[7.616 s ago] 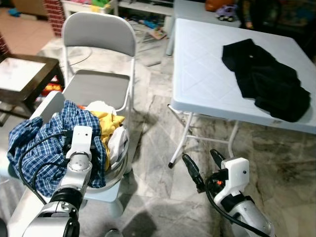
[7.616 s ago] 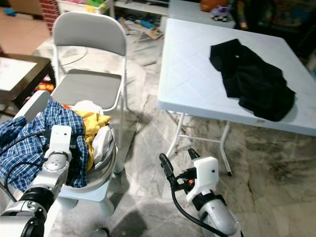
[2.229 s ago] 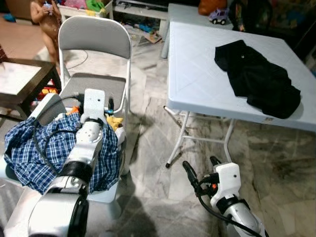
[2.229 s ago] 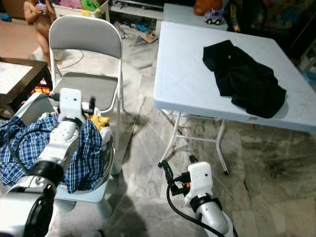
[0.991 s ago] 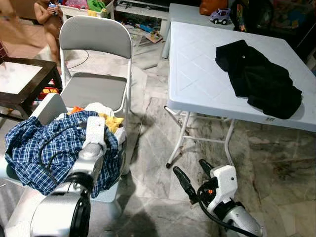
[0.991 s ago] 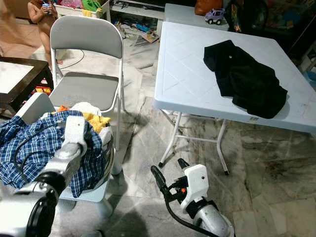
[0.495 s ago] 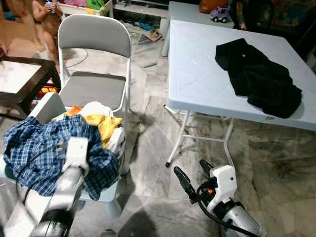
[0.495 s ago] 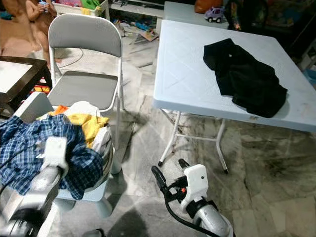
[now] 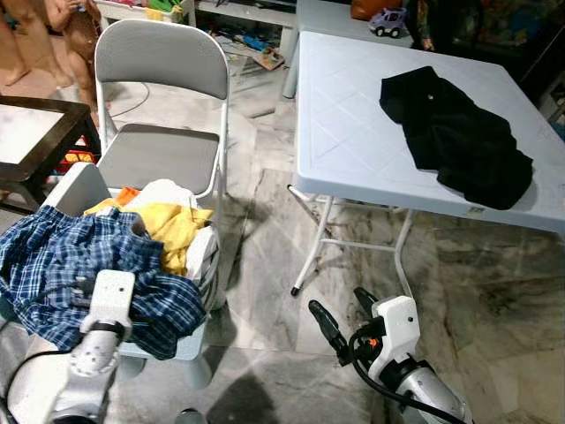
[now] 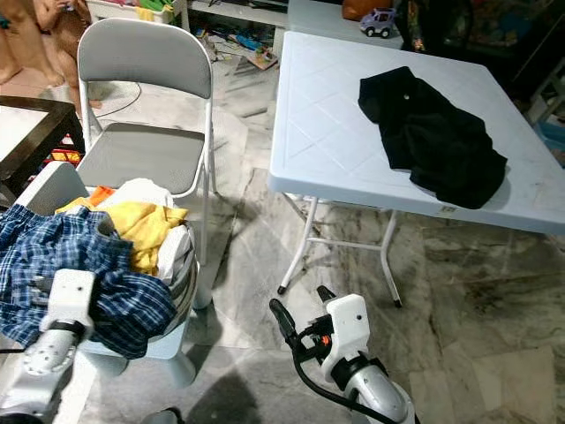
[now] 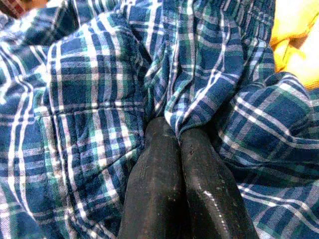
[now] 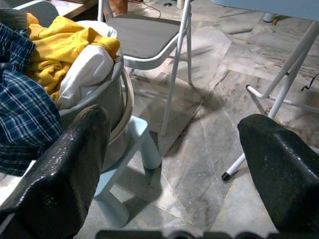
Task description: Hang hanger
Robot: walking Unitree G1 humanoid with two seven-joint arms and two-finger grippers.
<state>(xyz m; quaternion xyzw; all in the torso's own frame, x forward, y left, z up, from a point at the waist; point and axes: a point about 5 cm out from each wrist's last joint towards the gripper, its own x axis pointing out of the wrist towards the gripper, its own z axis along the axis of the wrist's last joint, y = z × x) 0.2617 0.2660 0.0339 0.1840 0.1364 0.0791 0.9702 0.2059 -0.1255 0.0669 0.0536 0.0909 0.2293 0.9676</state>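
**L arm pulling back w/ plaid shirt pinched – no hanger visible yet**

The left gripper (image 11: 177, 137) is holding its two black fingers (image 11: 154, 184) pressed together on a fold of the blue-green plaid cotton shirt (image 9: 62, 265); the cloth is bunching up right at the tips. Compared w/ approx two secs ago, when the silver left arm was reaching far over the laundry toward the grey folding metal chair (image 9: 163, 106), the arm is now sitting lower and closer to the robot, near the front edge of the pile. The shirt is draping differently too, and more of the crumpled yellow garment (image 9: 172, 225) and the white cloth next to it is showing. Judgement: the arm is drawing the shirt out of the round grey laundry basket (image 10: 181, 265), prob. a prep step, since a garment needs lifting clear before it goes on a hanger.

The right gripper (image 9: 340, 318) is hovering low over the marble floor (image 9: 265, 256), fingers spread wide, holding nothing; it has barely shifted in the last sec.

The hanger itself: cannot tell where it is; nothing resembling one is making itself out in these views. The white plastic folding counter (image 9: 353, 132) is carrying only a rumpled black garment (image 9: 459, 141), untouched. So the task is looking early-stage, w/ the hanger not yet found or picked up.

A person's legs (image 9: 62, 35) are standing at the far left behind the chair, well apart from both arms.
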